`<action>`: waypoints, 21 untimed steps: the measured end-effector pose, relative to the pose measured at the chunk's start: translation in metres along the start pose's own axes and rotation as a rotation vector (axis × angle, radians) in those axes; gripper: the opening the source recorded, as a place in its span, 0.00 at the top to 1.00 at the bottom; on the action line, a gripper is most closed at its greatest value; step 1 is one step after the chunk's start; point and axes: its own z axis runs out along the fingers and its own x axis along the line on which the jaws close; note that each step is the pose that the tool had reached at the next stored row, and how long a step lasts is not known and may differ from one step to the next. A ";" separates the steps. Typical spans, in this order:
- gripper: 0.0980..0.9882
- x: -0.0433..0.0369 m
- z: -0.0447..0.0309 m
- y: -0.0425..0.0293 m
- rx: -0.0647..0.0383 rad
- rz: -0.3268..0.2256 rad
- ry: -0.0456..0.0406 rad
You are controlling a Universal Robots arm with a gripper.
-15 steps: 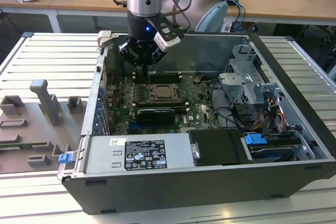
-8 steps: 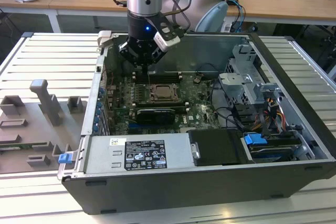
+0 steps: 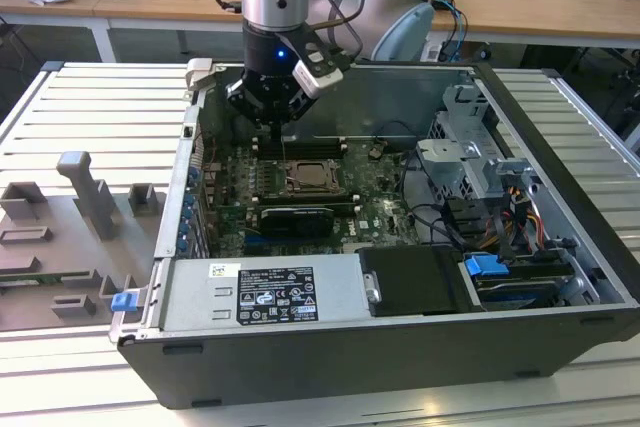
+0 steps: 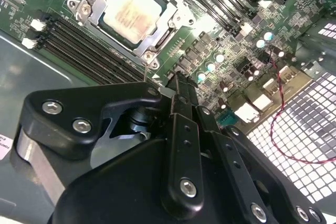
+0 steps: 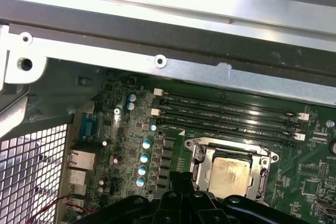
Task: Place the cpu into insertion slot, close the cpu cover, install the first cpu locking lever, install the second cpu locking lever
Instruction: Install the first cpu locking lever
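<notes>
First, in the exterior view, the gripper (image 3: pixel 280 130) hangs inside the open case (image 3: pixel 330 367), near its far wall, fingers pressed together on nothing, just beyond the insertion slot (image 3: pixel 312 179) toward the exterior view's left. In the second wrist view, the cpu (image 4: pixel 131 11) is seated in the slot, framed by the flat cpu cover (image 4: pixel 170 22); bare motherboard (image 4: pixel 173 59) separates fingertips (image 4: pixel 179 83) from the cover's corner. In the first wrist view, memory slots (image 5: pixel 226 111) lie between cover and case rail (image 5: pixel 157 61).
</notes>
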 end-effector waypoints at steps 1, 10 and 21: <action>0.99 -0.0001 0.0001 0.0003 0.000 0.000 0.0000; 0.99 -0.0020 0.0030 0.0073 -0.001 0.038 0.0009; 0.99 -0.0062 0.0028 0.0181 -0.001 0.064 0.0015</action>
